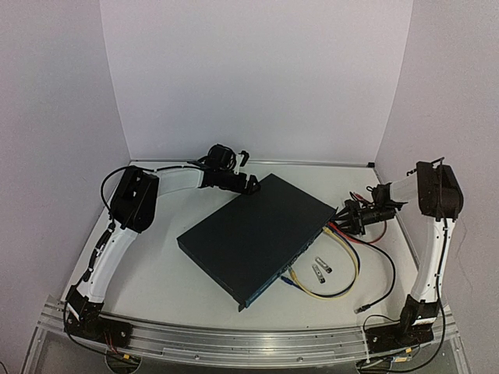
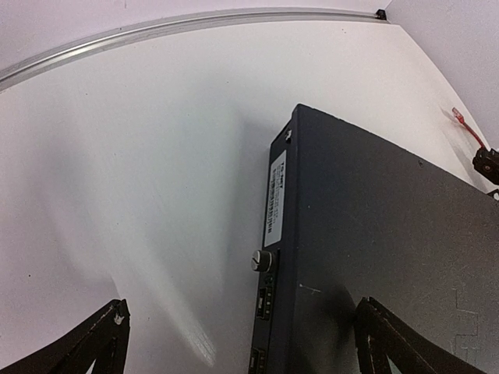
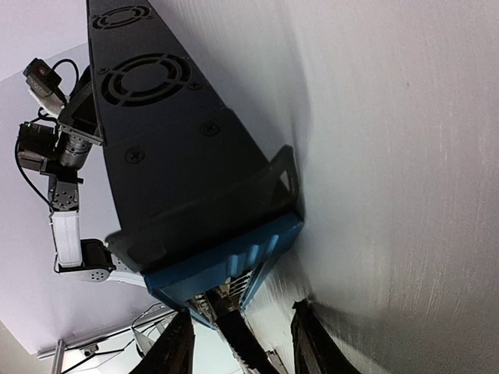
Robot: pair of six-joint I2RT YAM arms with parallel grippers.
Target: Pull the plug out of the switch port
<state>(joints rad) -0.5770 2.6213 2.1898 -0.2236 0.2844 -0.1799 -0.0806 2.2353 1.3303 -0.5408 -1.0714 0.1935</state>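
The switch [image 1: 253, 234] lies at an angle mid-table, a flat dark box with a blue port face [image 3: 226, 261]. A dark plug [image 3: 234, 327] with its cable sits in a port at that face's right end. My right gripper [image 1: 348, 217] is at that end, partly open and closing. Its fingers [image 3: 178, 349] stand either side of the plug with gaps, as the right wrist view [image 3: 243, 343] shows. My left gripper [image 1: 248, 185] is open wide at the switch's back corner [image 2: 290, 136]. It straddles the rear edge [image 2: 245, 343], one finger [image 2: 390, 343] over the top panel.
Red [image 1: 347, 236] and yellow [image 1: 339, 290] cables loop out from the port face, and a blue plug [image 1: 289, 282] sits lower on it. Two small loose connectors [image 1: 320, 269] lie beside the loops. A black cable's free end [image 1: 359, 309] lies near the right arm's base.
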